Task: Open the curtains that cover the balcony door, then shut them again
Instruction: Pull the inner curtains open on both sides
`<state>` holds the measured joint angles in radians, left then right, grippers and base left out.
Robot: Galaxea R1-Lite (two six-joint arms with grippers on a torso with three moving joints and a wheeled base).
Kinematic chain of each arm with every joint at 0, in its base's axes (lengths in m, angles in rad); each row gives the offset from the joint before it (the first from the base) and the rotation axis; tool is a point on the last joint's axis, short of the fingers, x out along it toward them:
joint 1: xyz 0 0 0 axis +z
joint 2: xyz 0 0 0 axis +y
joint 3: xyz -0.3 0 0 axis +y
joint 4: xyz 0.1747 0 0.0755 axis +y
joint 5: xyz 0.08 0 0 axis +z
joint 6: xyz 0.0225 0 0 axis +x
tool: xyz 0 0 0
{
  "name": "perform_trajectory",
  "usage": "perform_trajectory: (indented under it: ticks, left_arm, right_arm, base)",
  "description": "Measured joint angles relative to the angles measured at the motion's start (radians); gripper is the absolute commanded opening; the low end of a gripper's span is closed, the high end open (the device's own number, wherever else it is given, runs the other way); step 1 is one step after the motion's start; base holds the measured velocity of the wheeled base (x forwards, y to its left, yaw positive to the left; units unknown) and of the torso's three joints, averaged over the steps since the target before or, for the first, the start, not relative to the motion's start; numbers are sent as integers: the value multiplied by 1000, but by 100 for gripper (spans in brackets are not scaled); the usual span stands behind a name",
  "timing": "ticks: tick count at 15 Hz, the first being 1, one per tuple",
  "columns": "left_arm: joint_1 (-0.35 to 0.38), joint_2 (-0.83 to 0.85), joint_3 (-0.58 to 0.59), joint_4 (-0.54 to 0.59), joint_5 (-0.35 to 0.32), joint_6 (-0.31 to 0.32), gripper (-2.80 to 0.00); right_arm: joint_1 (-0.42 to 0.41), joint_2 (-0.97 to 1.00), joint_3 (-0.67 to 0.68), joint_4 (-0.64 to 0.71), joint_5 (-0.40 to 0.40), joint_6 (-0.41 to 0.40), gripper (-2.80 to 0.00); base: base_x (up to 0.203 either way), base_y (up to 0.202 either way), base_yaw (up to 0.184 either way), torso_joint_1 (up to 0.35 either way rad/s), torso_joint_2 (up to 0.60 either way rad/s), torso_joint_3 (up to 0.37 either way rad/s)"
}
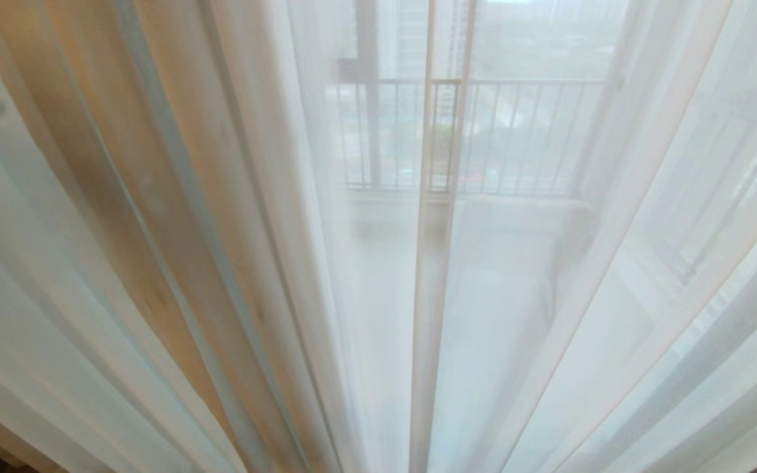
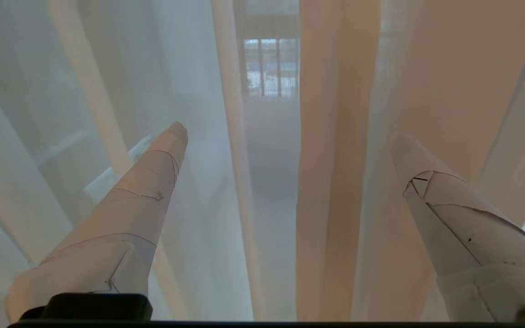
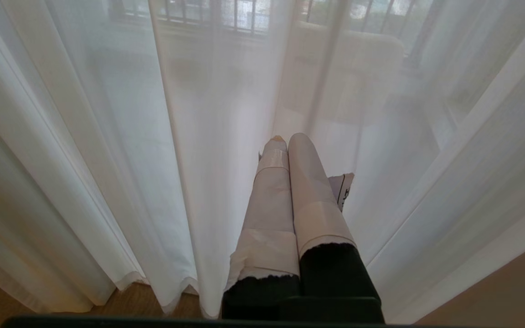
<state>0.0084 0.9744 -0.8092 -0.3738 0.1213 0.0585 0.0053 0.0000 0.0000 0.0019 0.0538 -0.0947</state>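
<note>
Left gripper (image 2: pixel 290 130) fingers wide before the curtains (image 1: pixel 378 295), right gripper (image 3: pixel 283 139) fingers pressed together, empty; sheer folds may slip through a shallow pinch.

tapered claw fingers (image 2: pixel 153 182) wrapped in pale tape, black bases.

A wooden floor (image 3: pixel 107 300) shows in the right wrist view, brown and bare below the fabric. The hem of the sheer white curtains (image 3: pixel 121 191) hangs down to it in scalloped folds; whether the hem touches the boards cannot be told.
</note>
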Motion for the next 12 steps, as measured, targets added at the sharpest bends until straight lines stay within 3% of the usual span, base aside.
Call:
perform_trajectory:
  ticks: [7, 12]
  left_arm:
    - [-7, 166, -90, -111, 0, -24, 0]
    - [-43, 263, -95, -290, 0, -23, 0]
  right_arm:
    - [0, 0, 0, 0, 0, 0, -280]
    - [0, 0, 0, 0, 0, 0, -280]
  base:
    - [0, 0, 0, 0, 0, 0]
    - [0, 0, 0, 0, 0, 0]
